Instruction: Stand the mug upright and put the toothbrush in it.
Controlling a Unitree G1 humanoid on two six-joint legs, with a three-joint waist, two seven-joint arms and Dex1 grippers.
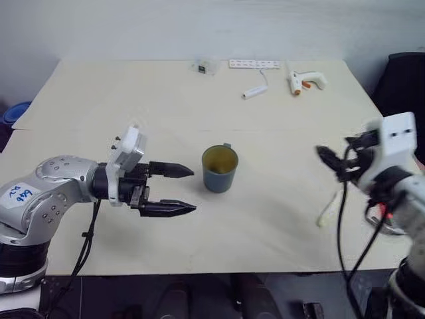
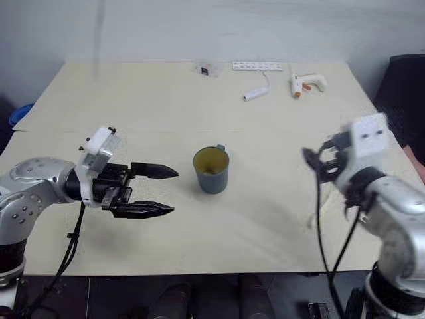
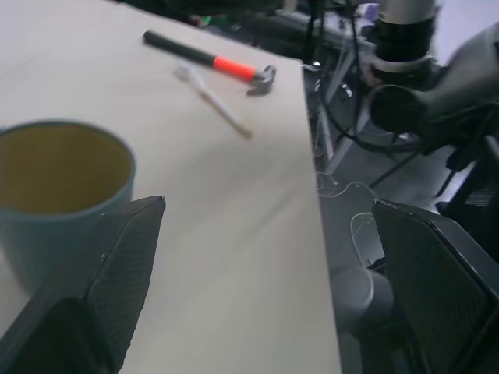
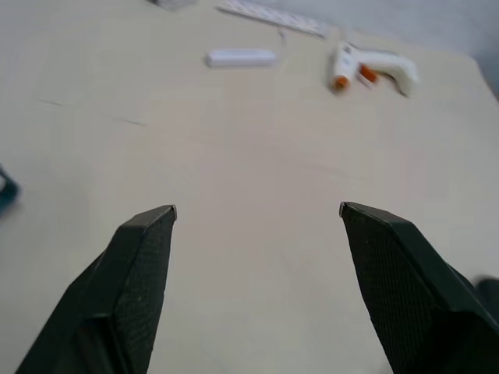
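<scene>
Two pale wooden boards pushed together make the table point(image 1: 166, 239), with a thin seam crossing it from 9 to 3 o'clock just beyond the mug point(image 1: 219, 169). The room behind is a plain light wall; a dark chair back point(image 1: 404, 86) stands off the far right corner and something blue point(image 1: 14, 113) sits beyond the left edge.

The mug stands upright near the table's centre, mouth up, yellowish inside showing, handle turned toward 12 o'clock. The toothbrush point(image 1: 328, 212) lies flat at about 4 o'clock from the mug, close to the right edge, partly hidden behind the right arm's cable. In the left wrist view it lies beside an orange-and-black hammer point(image 3: 210, 61), both near that edge.

Along the far edge, at 12 to 1 o'clock from the mug, sit a small clear packet point(image 1: 206, 66), a white power strip point(image 1: 255, 64), a short white cylinder point(image 1: 253, 92) and a white glue gun point(image 1: 305, 82) with an orange tip.

The left gripper point(image 1: 182, 189) hovers level at 9 o'clock from the mug, fingers spread wide and pointing at it, holding nothing, tips just short of its wall. The right gripper point(image 4: 257, 210) is raised at 3 o'clock, well apart from the mug, jaws wide apart and empty, facing the far edge.

Bare board lies open all round the mug, widest toward 6 and 12 o'clock.
</scene>
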